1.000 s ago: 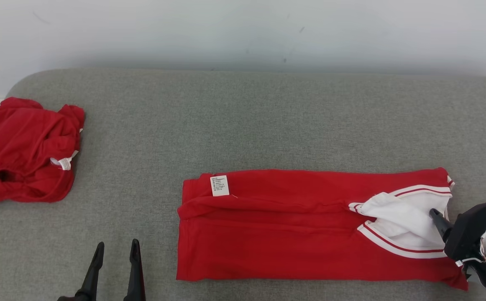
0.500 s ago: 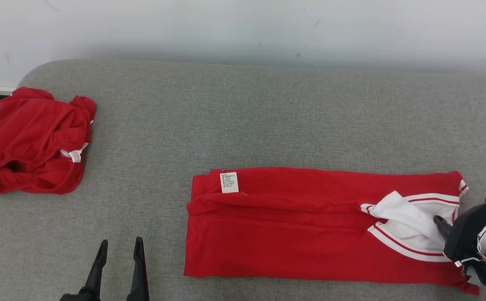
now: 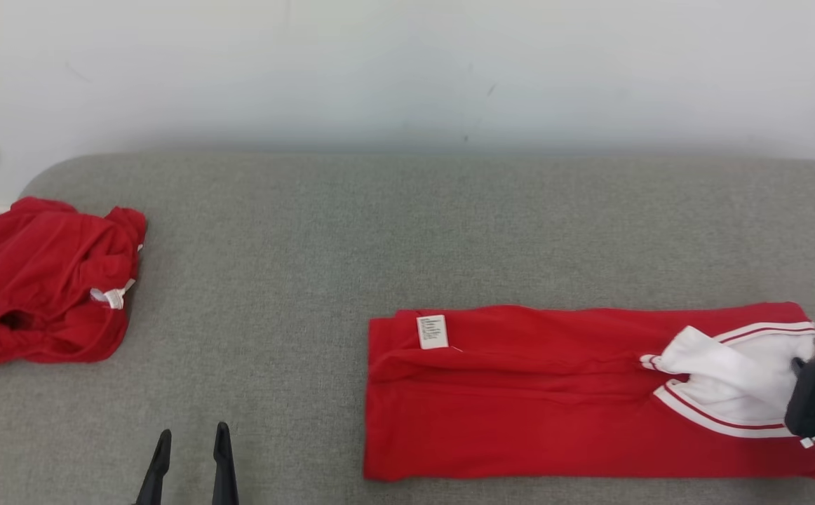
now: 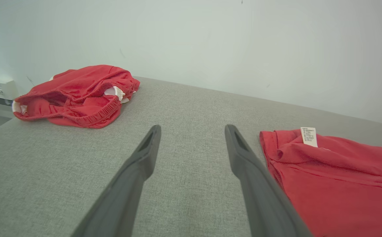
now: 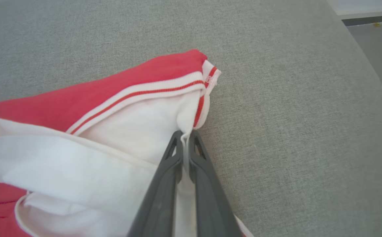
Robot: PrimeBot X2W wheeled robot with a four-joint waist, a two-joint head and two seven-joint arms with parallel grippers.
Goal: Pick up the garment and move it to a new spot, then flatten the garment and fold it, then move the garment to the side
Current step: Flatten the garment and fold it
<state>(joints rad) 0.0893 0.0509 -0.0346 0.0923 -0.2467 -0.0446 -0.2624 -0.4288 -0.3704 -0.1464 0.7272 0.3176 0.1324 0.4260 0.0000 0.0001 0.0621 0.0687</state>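
White label [image 3: 432,331], unreadable, on red garment [image 3: 520,414]

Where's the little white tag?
In the head view, the white tag sits on the folded red garment, near its far left corner.

Left gripper [image 4: 192,129] spread; right gripper [image 5: 186,134] (pinched)

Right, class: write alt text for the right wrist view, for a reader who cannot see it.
The right gripper is shut on the white edge of a red garment with striped trim, lying on a grey surface.
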